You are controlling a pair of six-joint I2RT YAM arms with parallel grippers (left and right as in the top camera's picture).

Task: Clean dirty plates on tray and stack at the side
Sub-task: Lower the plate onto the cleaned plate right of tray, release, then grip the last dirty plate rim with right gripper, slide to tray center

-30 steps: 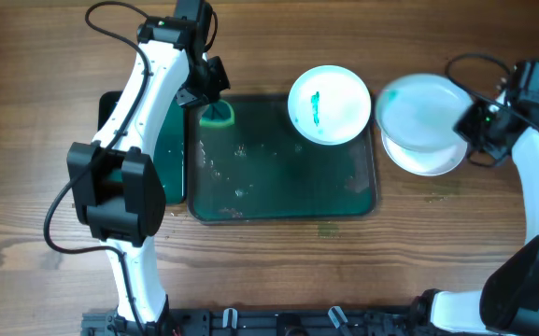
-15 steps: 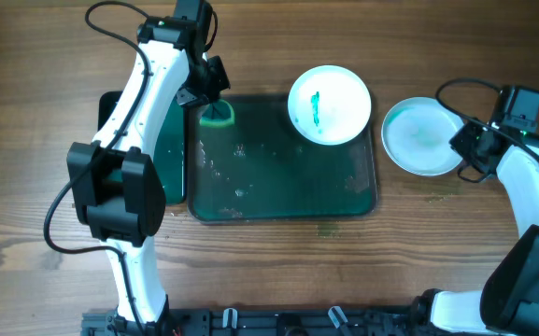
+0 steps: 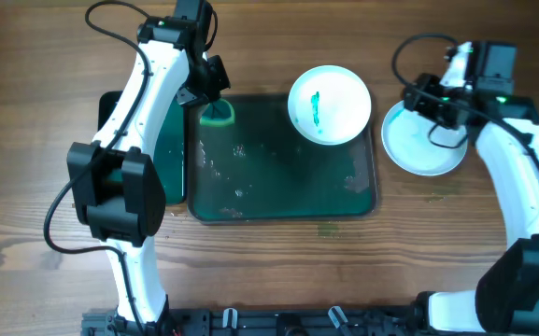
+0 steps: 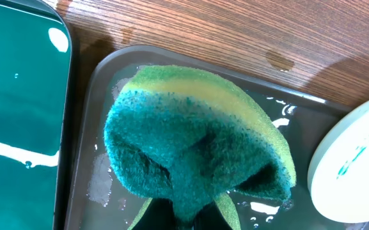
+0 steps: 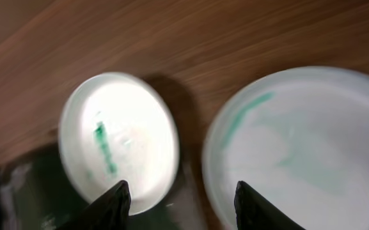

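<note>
At the worktop's right edge, right gripper (image 5: 181, 199), fingers (image 5: 110, 204) apart, has released the stack (image 3: 423, 154) (streaked plate (image 3: 330, 103) next, probably); left gripper (image 4: 183, 216) grips sponge (image 4: 190, 134).

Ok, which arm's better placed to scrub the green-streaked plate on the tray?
Left. The left gripper holds the sponge above the tray, near that plate; the right gripper is open and empty by the side plate.

On the worktop (image 3: 26, 112), the tray (image 3: 288, 182) is set at frame centre, with one plate (image 3: 330, 105) on its upper-right corner, a sponge (image 3: 219, 115) at its upper-left corner, another plate (image 3: 418, 154) just right and a smaller tray (image 3: 171, 154) just left.
</note>
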